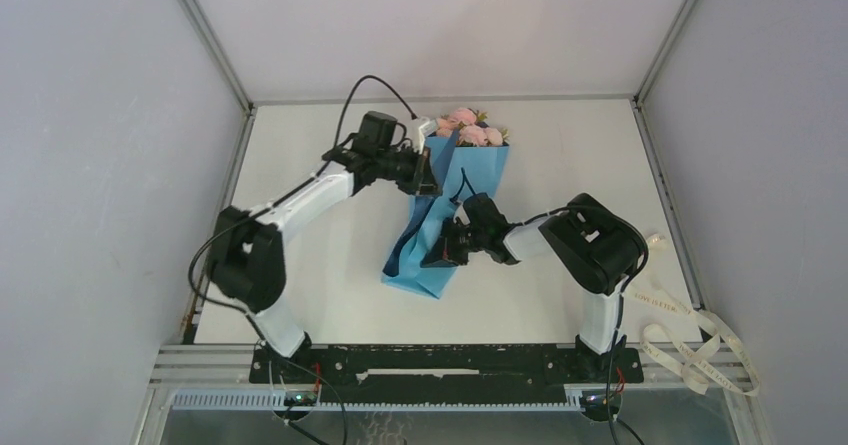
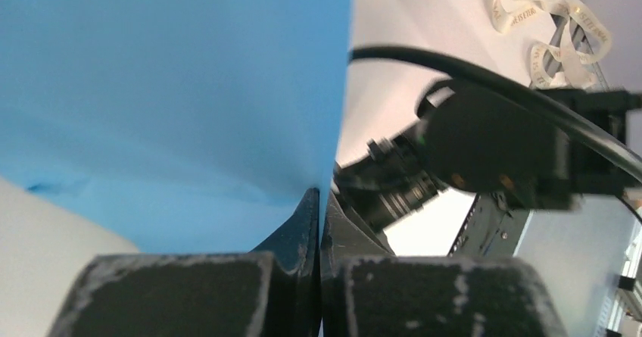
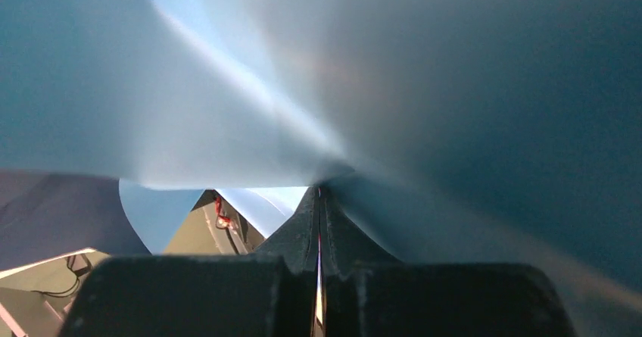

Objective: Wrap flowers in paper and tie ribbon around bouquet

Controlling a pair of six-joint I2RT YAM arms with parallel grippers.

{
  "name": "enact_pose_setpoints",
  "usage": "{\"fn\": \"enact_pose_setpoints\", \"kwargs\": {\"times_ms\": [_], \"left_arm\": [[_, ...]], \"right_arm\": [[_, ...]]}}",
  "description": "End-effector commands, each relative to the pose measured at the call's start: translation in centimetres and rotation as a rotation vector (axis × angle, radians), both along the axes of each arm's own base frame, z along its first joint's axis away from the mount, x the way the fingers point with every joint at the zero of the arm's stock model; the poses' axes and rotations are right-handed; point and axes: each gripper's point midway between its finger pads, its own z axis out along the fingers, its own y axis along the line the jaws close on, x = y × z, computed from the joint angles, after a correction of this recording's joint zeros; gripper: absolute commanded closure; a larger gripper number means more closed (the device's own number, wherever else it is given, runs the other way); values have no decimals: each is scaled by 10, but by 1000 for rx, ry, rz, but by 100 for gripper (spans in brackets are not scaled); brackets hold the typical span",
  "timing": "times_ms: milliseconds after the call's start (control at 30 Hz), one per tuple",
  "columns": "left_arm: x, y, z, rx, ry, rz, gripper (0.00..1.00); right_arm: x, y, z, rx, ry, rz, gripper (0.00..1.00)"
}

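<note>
The bouquet (image 1: 482, 170) lies slantwise in the middle of the tabletop (image 1: 320, 285), with pink roses (image 1: 470, 130) showing at its far end and their stems hidden inside the blue paper (image 1: 422, 270). The left gripper (image 2: 319, 201) is clenched on the paper's upper left edge, and the right gripper (image 3: 318, 197) on a fold lower down, where its camera sees mostly blurred paper. Open tabletop lies on both sides, and the ribbon (image 1: 700, 350) is heaped well apart, past the near right corner.
</note>
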Motion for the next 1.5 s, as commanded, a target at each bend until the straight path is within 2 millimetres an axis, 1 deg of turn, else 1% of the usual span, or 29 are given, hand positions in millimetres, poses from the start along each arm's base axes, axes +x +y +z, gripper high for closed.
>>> {"fn": "enact_pose_setpoints", "kwargs": {"times_ms": [0, 67, 167, 233, 333, 400, 433, 500, 533, 600, 667, 700, 733, 767, 800, 867, 967, 1000, 1033, 1067, 1167, 1233, 1267, 1300, 1367, 1467], "left_arm": [[33, -25, -9, 10, 23, 59, 100], [44, -26, -26, 38, 46, 83, 100], [52, -33, -50, 71, 66, 83, 100], [53, -38, -66, 97, 83, 75, 100], [48, -47, -85, 121, 120, 47, 100], [49, -46, -98, 149, 132, 61, 100], [49, -45, -106, 164, 140, 66, 100], [48, -42, -114, 184, 148, 67, 100], [48, -41, -117, 189, 152, 68, 100], [46, -41, -117, 187, 155, 67, 100], [46, -43, -114, 177, 157, 63, 100], [45, -44, -112, 171, 157, 60, 100], [45, -45, -110, 167, 154, 58, 100], [44, -46, -108, 165, 151, 55, 100], [44, -47, -106, 164, 146, 54, 100], [44, -46, -102, 163, 140, 56, 100], [43, -48, -94, 151, 141, 59, 100], [41, -49, -91, 143, 144, 58, 100], [40, -50, -85, 132, 144, 55, 100], [38, -52, -80, 122, 143, 51, 100], [30, -64, -61, 93, 126, 18, 100], [25, -75, -51, 71, 126, -3, 100], [22, -81, -49, 61, 132, -14, 100], [21, -86, -47, 52, 137, -20, 100], [23, -92, -49, 53, 142, -24, 100], [33, -90, -68, 110, 130, -9, 100]], "right_arm": [[20, 8, 40, 103, -101, -63, 100], [22, 7, 50, 114, -126, -76, 100], [23, 6, 59, 124, -143, -77, 100], [22, 5, 61, 125, -138, -77, 100], [21, 2, 62, 128, -128, -90, 100], [19, -6, 65, 133, -118, -108, 100], [18, -13, 67, 129, -118, -122, 100], [14, -31, 64, 84, -120, -151, 100], [14, -43, 65, 53, -132, -169, 100], [14, -70, 57, -23, -135, -214, 96], [22, -94, 53, -67, -146, -262, 90], [29, -104, 53, -74, -155, -277, 83], [36, -111, 54, -71, -159, -280, 73], [43, -118, 51, -71, -154, -287, 67], [53, -123, 48, -76, -159, -295, 63], [73, -127, 42, -79, -168, -308, 57], [102, -124, 32, -71, -167, -313, 55], [110, -122, 30, -66, -165, -310, 55], [115, -119, 23, -64, -152, -308, 57], [120, -116, 20, -55, -148, -308, 62], [130, -105, 15, -15, -133, -294, 86], [133, -97, 15, 15, -126, -278, 97], [135, -93, 18, 36, -130, -269, 100], [137, -91, 22, 52, -137, -265, 100], [139, -91, 32, 68, -151, -261, 100], [138, -105, 43, 52, -161, -276, 99]]}}
